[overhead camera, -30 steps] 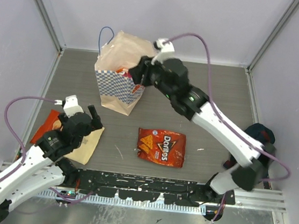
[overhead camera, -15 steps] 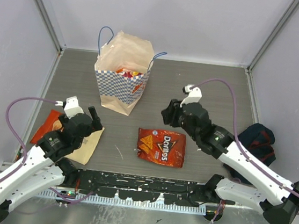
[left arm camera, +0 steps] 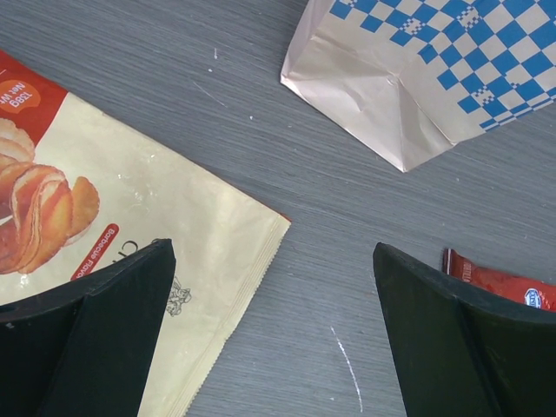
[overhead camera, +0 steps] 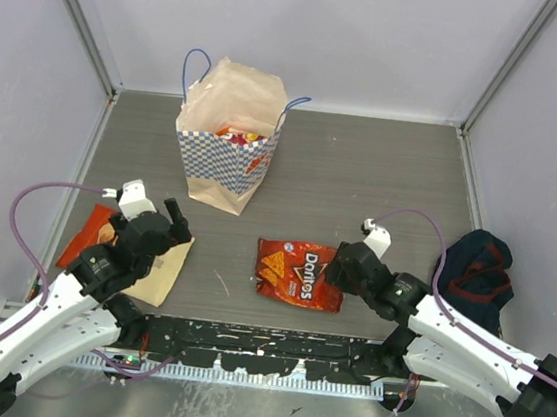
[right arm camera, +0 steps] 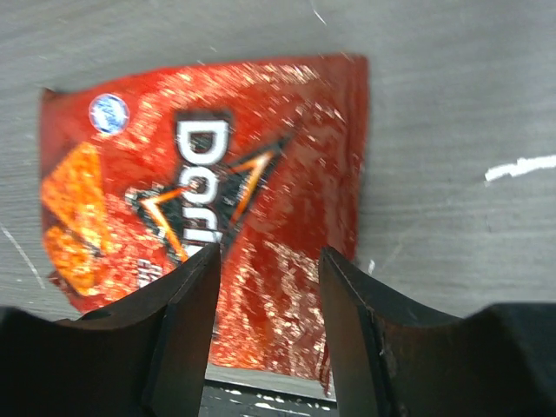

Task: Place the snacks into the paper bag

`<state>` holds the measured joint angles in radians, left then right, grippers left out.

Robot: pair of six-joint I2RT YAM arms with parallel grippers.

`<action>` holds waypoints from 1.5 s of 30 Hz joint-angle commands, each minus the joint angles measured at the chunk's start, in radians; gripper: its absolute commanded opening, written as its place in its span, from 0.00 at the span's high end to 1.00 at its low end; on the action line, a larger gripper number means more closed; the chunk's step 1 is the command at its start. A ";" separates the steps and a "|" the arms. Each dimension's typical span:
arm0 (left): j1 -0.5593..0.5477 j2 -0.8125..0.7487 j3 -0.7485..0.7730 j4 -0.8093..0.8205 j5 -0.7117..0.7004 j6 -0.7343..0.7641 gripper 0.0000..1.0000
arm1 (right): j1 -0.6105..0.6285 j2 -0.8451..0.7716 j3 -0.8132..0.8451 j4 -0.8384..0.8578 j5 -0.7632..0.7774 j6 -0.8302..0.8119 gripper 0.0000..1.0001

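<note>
The Doritos bag (overhead camera: 300, 273) lies flat, logo up, in the middle of the worktop (overhead camera: 382, 180), and it is not in the paper bag yet. The right claw (overhead camera: 337, 271) is low over the packet's 3 o'clock edge. The wrist view shows that claw (right arm camera: 269, 261) half open, jaws either side of the shiny red foil (right arm camera: 200, 200) and gripping nothing. Whether the tips are touching the foil cannot be told.

So the step in hand looks like the pick-up of this packet. Next move: sink a little, pinch the crinkly edge, lift, then carry it to about 11 o'clock, where the paper bag (overhead camera: 226, 152) stands upright and open-mouthed. Other snacks (overhead camera: 238, 136) already show inside it. A flat, slippery packet could easily slide out of the pinch.

Out at 9 o'clock the left claw (overhead camera: 162, 217) hangs open and empty over a cream packet (overhead camera: 166, 266). The packet's far end is red-orange.

At 3 o'clock a navy cloth bag (overhead camera: 473, 271) slumps by the wall.

The worktop is grey, wood-grained and lightly scuffed with white marks. Pale lilac walls (overhead camera: 309, 31) and slanting metal posts (overhead camera: 79, 15) box it in, with a black rail (overhead camera: 273, 344) along the 6 o'clock edge.
</note>
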<state>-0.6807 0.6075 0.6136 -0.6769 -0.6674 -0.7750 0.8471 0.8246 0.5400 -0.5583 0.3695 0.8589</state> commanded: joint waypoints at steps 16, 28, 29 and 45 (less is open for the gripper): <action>-0.002 0.014 -0.049 0.114 0.025 -0.036 0.02 | 0.000 -0.279 -0.265 -0.014 -0.088 0.328 0.31; -0.002 0.035 -0.046 0.091 0.024 -0.048 0.02 | 0.000 -0.306 -0.452 0.399 -0.214 0.379 0.27; -0.002 0.034 -0.044 0.087 0.022 -0.047 0.02 | 0.000 -0.272 -0.457 0.440 -0.223 0.375 0.28; -0.003 0.034 -0.019 0.065 0.010 -0.040 0.02 | 0.000 -0.140 -0.299 0.520 -0.200 0.210 0.99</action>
<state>-0.6807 0.6445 0.5606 -0.6266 -0.6334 -0.8040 0.8467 0.7406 0.1043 0.0048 0.1268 1.1725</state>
